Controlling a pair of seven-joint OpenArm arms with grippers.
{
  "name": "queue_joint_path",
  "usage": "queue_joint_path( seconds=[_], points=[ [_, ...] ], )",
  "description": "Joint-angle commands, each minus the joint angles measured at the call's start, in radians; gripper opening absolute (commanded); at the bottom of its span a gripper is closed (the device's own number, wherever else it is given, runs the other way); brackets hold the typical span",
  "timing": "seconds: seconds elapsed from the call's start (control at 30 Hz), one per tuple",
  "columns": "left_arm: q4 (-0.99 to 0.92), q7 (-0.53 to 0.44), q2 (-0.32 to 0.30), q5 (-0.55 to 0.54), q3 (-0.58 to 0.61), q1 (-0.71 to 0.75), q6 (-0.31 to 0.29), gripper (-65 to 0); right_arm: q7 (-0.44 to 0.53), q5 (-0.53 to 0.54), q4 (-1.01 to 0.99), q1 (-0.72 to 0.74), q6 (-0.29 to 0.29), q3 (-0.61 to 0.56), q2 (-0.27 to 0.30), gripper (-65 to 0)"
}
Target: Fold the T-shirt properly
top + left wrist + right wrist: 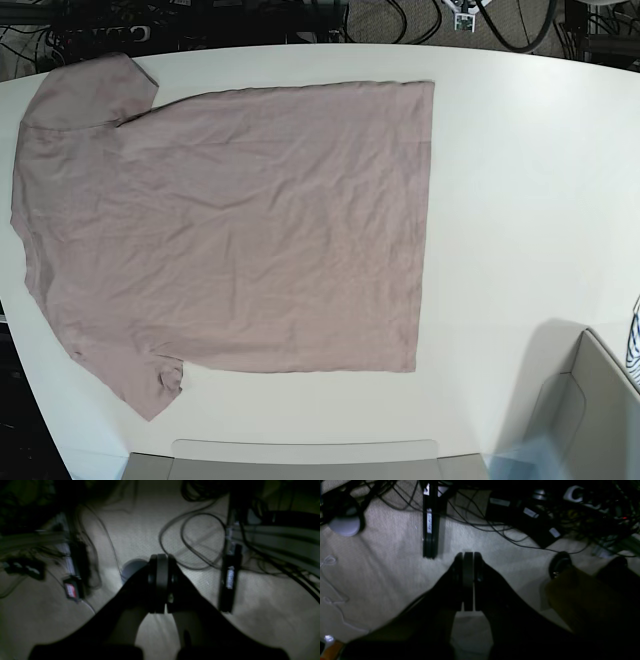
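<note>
The mauve-pink T-shirt (240, 220) lies spread flat and wrinkled on the white table (520, 200), with its neck end at the left, its hem at the right and a sleeve at each left corner. Neither arm shows in the base view. In the left wrist view my left gripper (161, 585) hangs shut over pale carpet, with nothing between its fingers. In the right wrist view my right gripper (468, 582) is also shut and empty above the carpet. The T-shirt appears in neither wrist view.
A grey bin (590, 410) stands at the table's lower right, a blue-and-white striped cloth (633, 345) at its edge. A flat grey tray (300, 455) lies along the front edge. Cables (200, 542) and power bricks (520, 517) cover the floor under both arms.
</note>
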Motion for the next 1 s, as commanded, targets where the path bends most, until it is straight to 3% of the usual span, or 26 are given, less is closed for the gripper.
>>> queue_joint_path(
  seconds=[0.0, 0.4, 0.67, 0.97],
  points=[
    [0.048, -0.007, -0.016, -0.001, -0.003, 0.045, -0.001, -64.9, 0.018, 0.002, 0.058, -0.048, 0.004, 0.001, 0.019, -65.0],
    [0.462, 0.024, -0.099, -0.001, -0.034, 0.328, -0.001, -64.9, 0.014, 0.019, 0.584, -0.339, 0.004, 0.013, 0.137, -65.0],
    [0.747, 0.024, -0.097, -0.003, -0.138, 0.526, -0.001, -64.9, -0.136, 0.274, 0.902, -0.458, 0.004, 0.022, 0.285, -65.0],
    [0.968, 0.024, -0.076, -0.003, -0.138, 0.551, -0.001, -65.0, -0.136, 0.318, 1.077, -0.433, 0.004, 0.162, 0.282, -65.0]
  ],
)
